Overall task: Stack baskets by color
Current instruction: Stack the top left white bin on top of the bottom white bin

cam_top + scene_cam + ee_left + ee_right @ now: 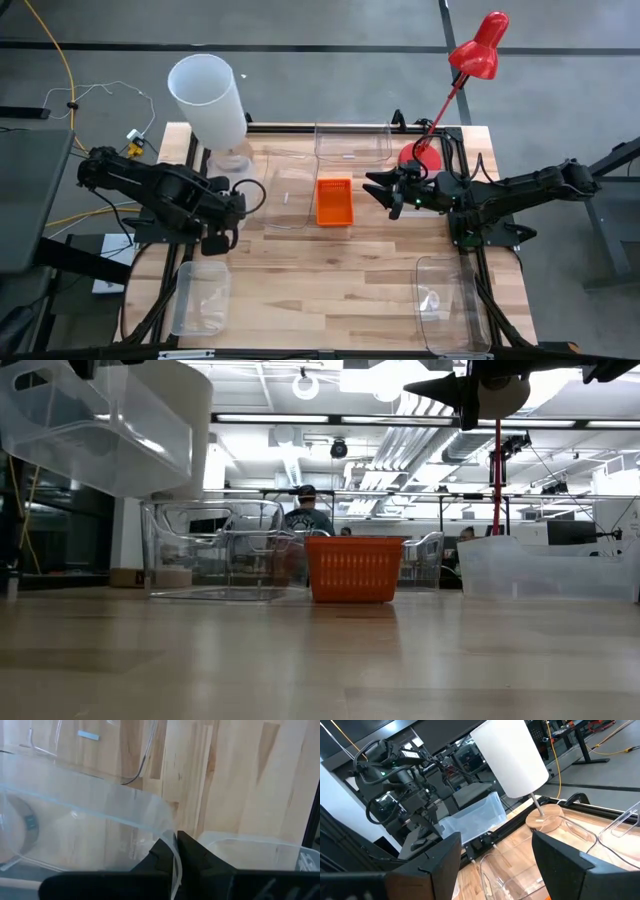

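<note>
My left gripper (176, 840) is over the table's left side and is shut on a clear bin (90, 420), which is raised above the table (470, 820). An orange basket (334, 201) stands on its base mid-table (353, 568). Right beside it on the left is a clear bin (285, 200). More clear bins rest at the far middle (352, 142), front left (200, 295) and front right (445, 305). My right gripper (378, 190) is open and level above the table, right of the orange basket, with nothing between its fingers (495, 862). My left gripper pinches the clear bin's wall at its rim (172, 854), one finger inside the bin and one outside. The fingers come from above, pointing steeply down. The bin hangs below them, tilted and lifted clear of the table.
A white cylindrical lampshade (208, 100) on a round stand is at the far left, and a red desk lamp (478, 48) at the far right. Bare wood lies across the near middle of the table. People sit in the room beyond the far edge.
</note>
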Robot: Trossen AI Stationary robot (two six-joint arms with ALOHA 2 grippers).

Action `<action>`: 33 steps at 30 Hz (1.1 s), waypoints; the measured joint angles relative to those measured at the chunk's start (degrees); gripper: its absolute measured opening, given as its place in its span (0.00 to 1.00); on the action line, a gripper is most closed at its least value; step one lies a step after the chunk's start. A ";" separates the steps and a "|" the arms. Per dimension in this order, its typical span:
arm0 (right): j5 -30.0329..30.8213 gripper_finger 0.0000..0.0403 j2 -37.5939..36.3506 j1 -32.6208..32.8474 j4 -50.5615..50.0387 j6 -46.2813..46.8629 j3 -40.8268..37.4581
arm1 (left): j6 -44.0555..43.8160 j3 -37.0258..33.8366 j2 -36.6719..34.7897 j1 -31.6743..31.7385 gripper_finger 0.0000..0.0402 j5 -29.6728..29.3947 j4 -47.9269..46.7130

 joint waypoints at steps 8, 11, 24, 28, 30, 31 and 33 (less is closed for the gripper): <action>-0.01 0.58 0.00 0.00 -0.13 0.00 0.00 | -1.97 0.00 0.07 -0.47 0.00 5.31 0.02; 0.01 0.58 0.00 0.00 -0.20 0.00 0.00 | -6.84 0.27 0.83 -3.89 0.00 9.12 -0.07; -0.05 0.58 0.00 0.00 -3.70 -0.36 0.02 | -31.99 19.79 18.04 -30.57 0.00 8.83 -1.26; -0.91 0.58 0.02 0.00 -6.21 -0.42 0.02 | -40.09 25.54 24.61 -34.45 0.00 9.93 -2.23; -2.15 0.58 0.02 0.00 -7.41 -0.44 0.02 | -43.20 27.72 27.16 -35.96 0.00 10.72 -2.24; -2.74 0.58 0.02 0.00 -7.71 -0.45 0.02 | -44.40 28.48 28.15 -36.56 0.00 11.16 -2.22; -3.49 0.58 0.00 0.00 -8.46 -0.46 0.02 | -45.93 29.60 30.05 -37.80 0.00 12.44 -1.85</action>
